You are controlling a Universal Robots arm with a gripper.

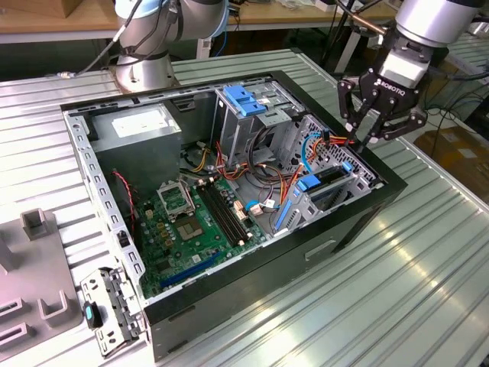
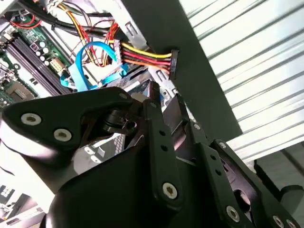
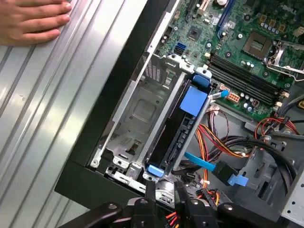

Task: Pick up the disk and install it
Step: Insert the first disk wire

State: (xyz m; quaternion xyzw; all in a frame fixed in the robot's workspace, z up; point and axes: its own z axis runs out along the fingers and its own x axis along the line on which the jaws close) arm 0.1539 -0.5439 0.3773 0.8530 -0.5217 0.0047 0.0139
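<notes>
We see the disk [image 3: 184, 122] standing on edge in the bay [image 3: 140, 111] at a corner of the case [image 1: 252, 284]. Its long axis runs from the pincer [image 1: 371, 139] toward the motherboard [image 3: 247, 28]. The pincer hangs just over its near end; it is partly open.

The disk [image 3: 177, 137] stands on edge, slotted into the grey metal drive cage [image 3: 142, 109] at a corner of the computer case [image 3: 118, 80], dark edge showing, blue rail tabs at both ends

The black gripper [image 2: 165, 97] hangs close to a yellow-and-red cable bundle [image 2: 142, 54] and blue ribbon cable [image 2: 77, 71] by the case [image 2: 190, 47] wall
</notes>
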